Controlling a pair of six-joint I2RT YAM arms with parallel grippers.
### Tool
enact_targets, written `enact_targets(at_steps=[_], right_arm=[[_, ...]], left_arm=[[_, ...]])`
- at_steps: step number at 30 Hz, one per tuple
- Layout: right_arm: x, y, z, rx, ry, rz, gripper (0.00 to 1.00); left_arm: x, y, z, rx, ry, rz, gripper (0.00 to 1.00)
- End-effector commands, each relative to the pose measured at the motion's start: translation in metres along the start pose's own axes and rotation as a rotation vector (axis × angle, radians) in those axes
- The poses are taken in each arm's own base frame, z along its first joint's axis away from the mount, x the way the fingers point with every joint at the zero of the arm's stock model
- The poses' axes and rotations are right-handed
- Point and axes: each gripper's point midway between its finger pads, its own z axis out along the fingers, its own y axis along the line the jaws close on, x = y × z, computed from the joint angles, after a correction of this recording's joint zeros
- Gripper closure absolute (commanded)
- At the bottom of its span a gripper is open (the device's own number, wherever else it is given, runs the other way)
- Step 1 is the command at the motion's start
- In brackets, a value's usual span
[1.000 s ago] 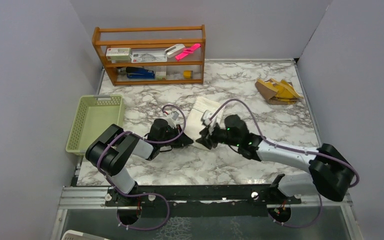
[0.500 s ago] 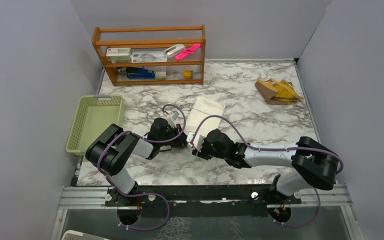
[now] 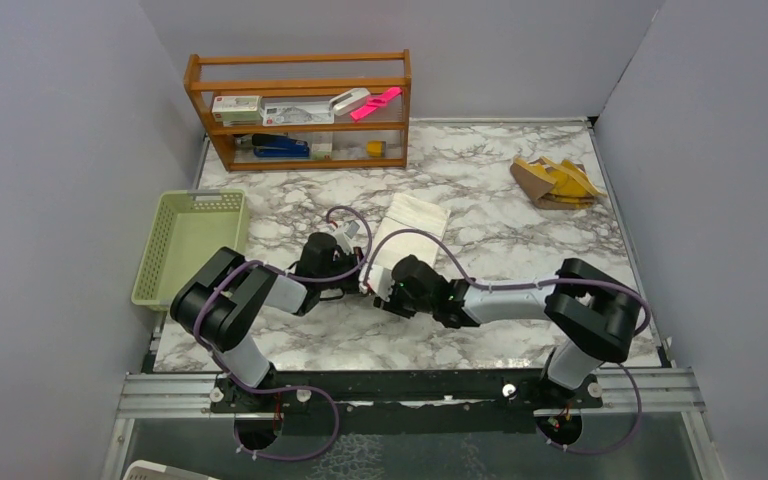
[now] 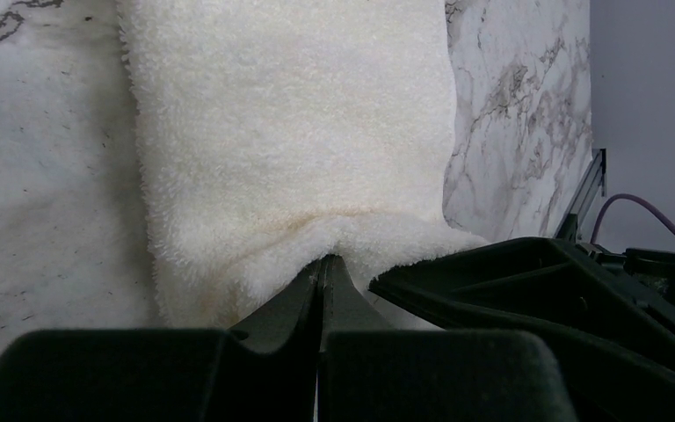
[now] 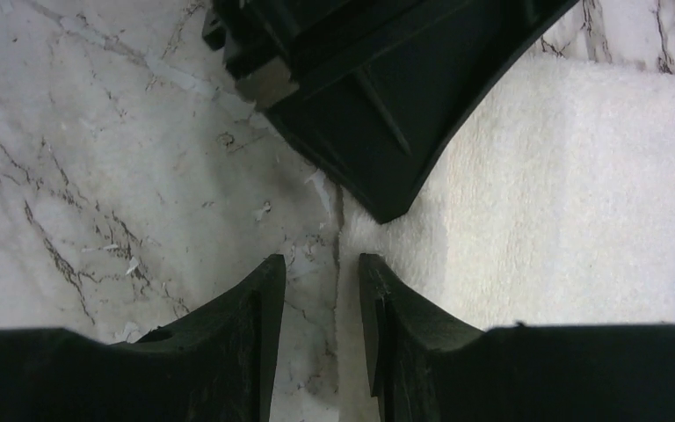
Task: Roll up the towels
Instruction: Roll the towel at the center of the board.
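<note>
White towel (image 4: 290, 132) pinched in left fingers (image 4: 292, 303), right fingers (image 5: 385, 308) slightly parted

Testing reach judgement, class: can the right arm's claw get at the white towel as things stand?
Probably yes. The right claw sits open astride an edge of the white towel, nothing between them. The left claw, shut on that towel, crowds close beside it.
</note>
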Motion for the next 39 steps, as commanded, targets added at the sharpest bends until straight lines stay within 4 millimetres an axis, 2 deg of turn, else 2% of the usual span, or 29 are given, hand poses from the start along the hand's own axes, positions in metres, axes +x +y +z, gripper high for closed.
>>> enact_targets(at_steps=[1,5,8,14,18,22,23,26,30,33,35,39], right_arm=[[0.033,-0.005,0.009,0.007,0.168,0.038,0.63],[0.055,-0.009,0.016,-0.010,0.280,0.134,0.67],[0.063,-0.009,0.018,-0.033,0.329,0.182,0.71],[0.071,-0.014,0.016,-0.076,0.382,0.302,0.75],[0.067,-0.022,0.015,-0.126,0.391,0.421,0.79],[0.065,-0.032,0.012,-0.198,0.365,0.573,0.97],[0.063,-0.034,0.011,-0.217,0.354,0.603,0.99],[0.050,-0.032,0.007,-0.299,0.295,0.652,0.99],[0.004,-0.014,-0.009,-0.485,0.128,0.687,0.99],[-0.023,-0.006,-0.022,-0.587,0.044,0.715,0.99],[-0.029,-0.006,-0.027,-0.599,0.026,0.718,0.99],[-0.028,-0.007,-0.027,-0.600,0.032,0.718,0.99]], left_arm=[[0.014,0.020,-0.007,-0.093,0.061,-0.015,1.00],[-0.002,0.001,-0.017,-0.045,0.042,-0.021,1.00],[-0.026,-0.015,-0.031,-0.009,-0.007,-0.022,1.00],[-0.072,-0.018,-0.067,-0.154,-0.125,0.069,0.92],[-0.078,-0.025,-0.077,-0.155,-0.172,0.082,0.90],[-0.071,-0.022,-0.076,-0.156,-0.155,0.073,0.90],[-0.069,-0.021,-0.075,-0.152,-0.151,0.069,0.90],[-0.066,-0.022,-0.075,-0.133,-0.150,0.069,0.90],[-0.063,-0.026,-0.074,-0.092,-0.157,0.082,0.90],[-0.060,-0.029,-0.075,-0.063,-0.162,0.086,0.90],[-0.060,-0.033,-0.074,-0.038,-0.173,0.090,0.89],[-0.063,-0.039,-0.065,-0.001,-0.179,0.099,0.89]])
